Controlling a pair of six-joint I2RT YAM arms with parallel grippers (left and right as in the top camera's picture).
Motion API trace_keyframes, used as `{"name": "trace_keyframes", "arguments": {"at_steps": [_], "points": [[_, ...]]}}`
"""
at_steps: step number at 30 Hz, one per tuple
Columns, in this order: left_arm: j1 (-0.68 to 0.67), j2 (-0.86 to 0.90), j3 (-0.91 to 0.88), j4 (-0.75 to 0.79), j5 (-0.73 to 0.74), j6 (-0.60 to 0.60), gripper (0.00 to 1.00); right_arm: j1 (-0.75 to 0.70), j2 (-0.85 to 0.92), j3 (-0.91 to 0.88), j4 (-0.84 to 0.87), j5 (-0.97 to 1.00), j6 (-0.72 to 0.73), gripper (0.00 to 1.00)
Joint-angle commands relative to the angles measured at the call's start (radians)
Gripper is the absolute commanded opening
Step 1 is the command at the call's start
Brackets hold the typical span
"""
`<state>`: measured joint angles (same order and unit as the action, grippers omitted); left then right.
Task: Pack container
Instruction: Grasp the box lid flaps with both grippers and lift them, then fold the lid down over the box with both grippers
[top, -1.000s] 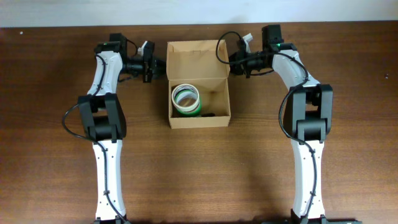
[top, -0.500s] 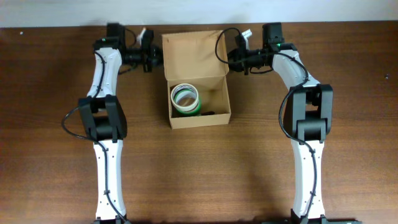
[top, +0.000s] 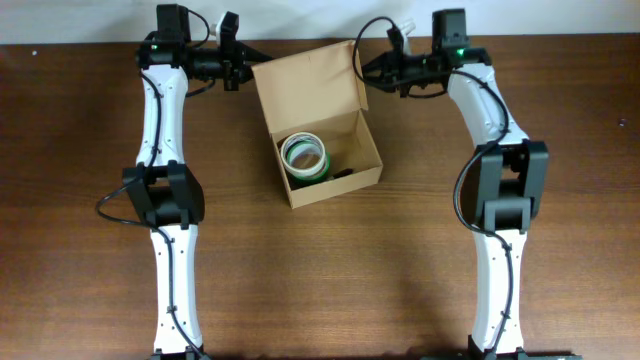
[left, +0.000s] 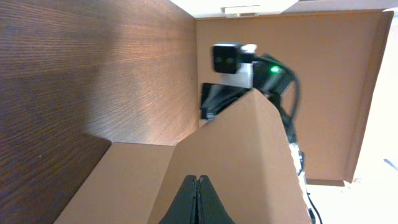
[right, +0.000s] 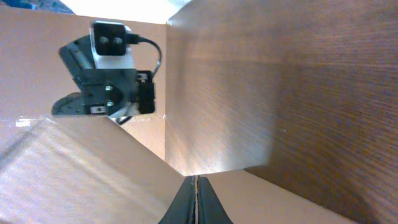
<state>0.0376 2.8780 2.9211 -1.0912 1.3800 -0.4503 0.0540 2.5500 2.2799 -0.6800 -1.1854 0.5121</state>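
The container (top: 338, 189) is a tan cardboard box standing turned at an angle at the table's middle back. Its hinged lid (top: 305, 80) is raised and open. A white and green tape roll (top: 305, 158) lies inside, with a small dark item (top: 341, 173) beside it. My left gripper (top: 244, 68) is shut and empty at the lid's left edge, and my right gripper (top: 367, 72) is shut and empty at its right edge. In the left wrist view the closed fingers (left: 196, 178) meet the cardboard lid (left: 249, 155). In the right wrist view the closed fingers (right: 196, 179) are at the lid (right: 81, 168).
The brown wooden table (top: 80, 200) reaches a pale wall at the back. Each wrist view shows the opposite arm's camera head beyond the lid: the right arm's (left: 233, 59) and the left arm's (right: 112, 43).
Both grippers moved toward the table's back with the lid, raising it. The box swung out of square and its front end shifted to the right.
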Motion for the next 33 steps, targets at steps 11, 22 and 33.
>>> {"name": "trace_keyframes", "arguments": {"at_steps": [11, 22, 33], "points": [[-0.064, 0.005, 0.075, -0.106, -0.025, -0.002, 0.02, 0.005, -0.116, 0.071, -0.309, 0.175, -0.252, 0.04], [-0.090, -0.014, 0.219, -0.408, -0.195, 0.143, 0.02, 0.012, -0.185, 0.071, -0.381, 0.282, -0.340, 0.04], [-0.140, -0.108, 0.218, -0.596, -0.420, 0.288, 0.02, 0.012, -0.290, 0.071, -0.510, 0.447, -0.419, 0.04]]}}
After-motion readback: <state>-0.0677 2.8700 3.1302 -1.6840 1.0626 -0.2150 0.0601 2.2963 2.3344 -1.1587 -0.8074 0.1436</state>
